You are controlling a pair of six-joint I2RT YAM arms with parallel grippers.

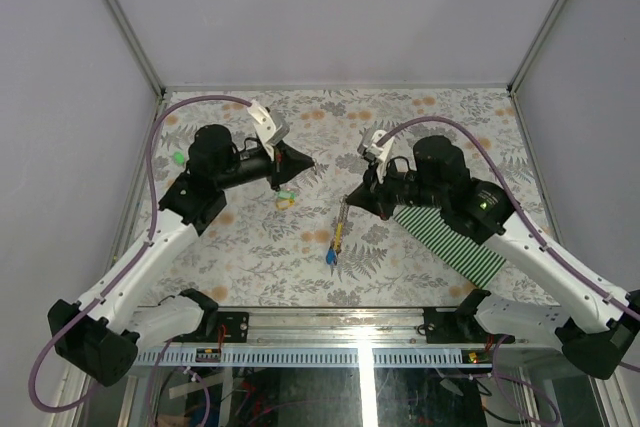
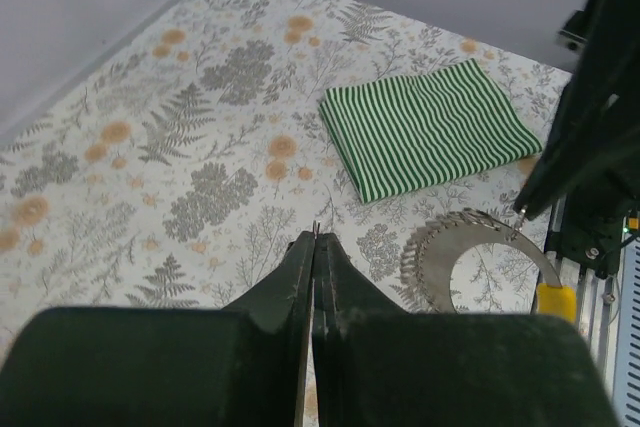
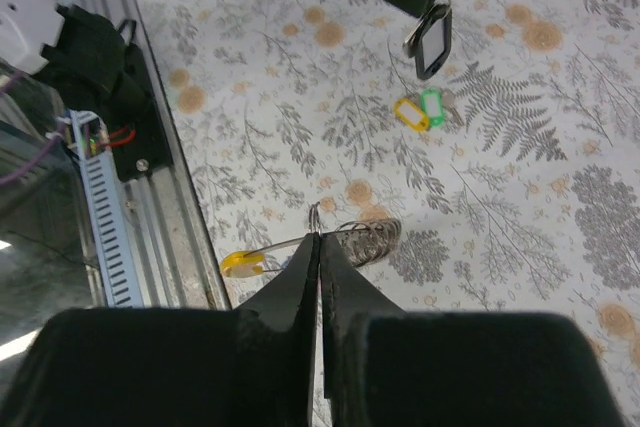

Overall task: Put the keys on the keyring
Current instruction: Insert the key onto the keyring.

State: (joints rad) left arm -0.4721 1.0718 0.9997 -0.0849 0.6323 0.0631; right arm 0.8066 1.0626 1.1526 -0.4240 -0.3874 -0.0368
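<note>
Keyring (image 3: 365, 237) first: a silvery, springy coil of fine loops, bent into an arc, is pinched at one end between the tightly pressed fingers of the right gripper (image 3: 317, 239), well above the table's near middle. A yellow key (image 3: 243, 263) with a plastic head is seen on a thin wire running off the keyring's coil. From above, a blue key (image 1: 330, 259) is made out at the low end of the hanging string; whether it touches the table cannot be told.

The left gripper (image 2: 315, 237) is pressed together as well, with only a sliver of metal shown at its tip in its own view. From the right wrist, a dark-framed key (image 3: 432, 42) is seen dangling from that tip by a small ring; its true colour is hard to judge.

A loose yellow key (image 3: 410, 112) and a green key (image 3: 432, 104) are lying side by side on the floral tablecloth (image 2: 200, 197). A folded striped cloth (image 2: 425, 127), green and white, is laid flat, partly hidden beneath the right arm from above.
</note>
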